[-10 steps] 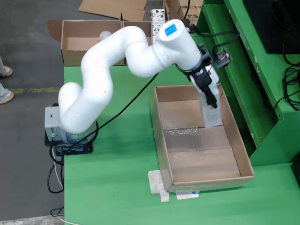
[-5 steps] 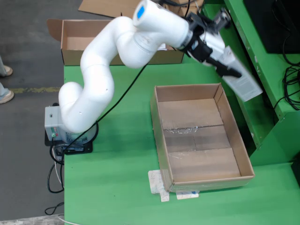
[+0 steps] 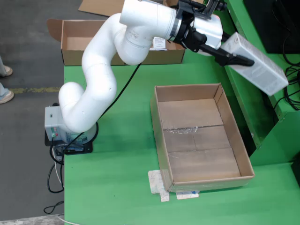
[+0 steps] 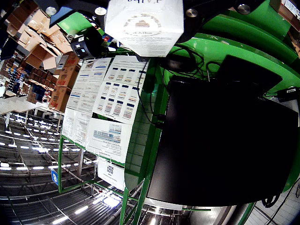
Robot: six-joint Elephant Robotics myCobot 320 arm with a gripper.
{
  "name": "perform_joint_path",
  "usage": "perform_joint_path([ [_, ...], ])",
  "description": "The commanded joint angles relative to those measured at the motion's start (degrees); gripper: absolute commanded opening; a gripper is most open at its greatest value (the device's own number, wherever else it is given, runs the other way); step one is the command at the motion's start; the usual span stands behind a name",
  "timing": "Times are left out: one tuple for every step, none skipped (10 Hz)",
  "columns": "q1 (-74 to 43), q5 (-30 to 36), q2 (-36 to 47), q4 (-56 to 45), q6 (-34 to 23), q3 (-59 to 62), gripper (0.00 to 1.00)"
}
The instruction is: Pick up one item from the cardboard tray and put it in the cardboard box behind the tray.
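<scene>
While the arm reaches high over the far right of the scene, these things show:

Tabletop (image 3: pixel 117 178): green surface carrying the tray, the box and the robot's base.

Robot arm (image 3: pixel 98 79): white myCobot, bent up from its base at the left of the fixed view and stretched rightward; no writing on it can be read.

Cardboard tray (image 3: pixel 161 140): open, shallow, brown, lying near the middle of the tabletop; its floor is bare cardboard with tape across it; white paper labels stick out under its near left corner, their print too small to read.

Cardboard box (image 3: pixel 77 47): open, brown, at the far edge of the tabletop behind the tray; a white printed carton stands inside it just under the arm, illegible.

Posted sheets (image 4: pixel 110 91): in the gripper-mounted view, white pages of blue-headed tables hang on a green frame; the text is too fine to read.

Black monitor (image 4: pixel 225 145): dark screen on the green frame.

White carton (image 3: pixel 255 70): long wrapped package, tilted, held in the air above the green shelving to the right of the tray, well clear of both tray and box; in the gripper-mounted view (image 4: pixel 144 23) its end face shows a round emblem and a line of inverted print, the emblem illegible, the print reading "d'Alba".

Gripper (image 3: pixel 229 55): black fingers clamped on the white carton.
</scene>
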Motion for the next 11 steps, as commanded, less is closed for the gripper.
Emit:
perform_joint_path([
  [-0.6, 2.5, 2.5, -1.1, 1.1, 1.5, 0.0],
  [-1.1, 4.3, 2.8, -2.6, 1.8, 1.5, 0.0],
  [-1.2, 4.7, 2.8, -3.0, 2.0, 1.5, 0.0],
  [-1.3, 5.7, 3.0, -3.9, 2.5, 1.5, 0.0],
  [-1.3, 5.7, 3.0, -3.9, 2.5, 1.5, 0.0],
  [-1.2, 6.4, 3.3, -4.6, 2.8, 1.5, 0.0],
  [-2.0, 9.3, 4.6, -7.7, 3.6, 1.5, 0.0],
  [-2.0, 9.3, 4.6, -7.7, 3.6, 1.5, 0.0],
  [-2.1, 10.2, 5.0, -8.6, 3.8, 1.5, 0.0],
  [-2.5, 10.9, 5.2, -9.2, 3.9, 1.5, 0.0],
  [-2.6, 11.4, 5.5, -9.7, 3.9, 1.5, 0.0],
])
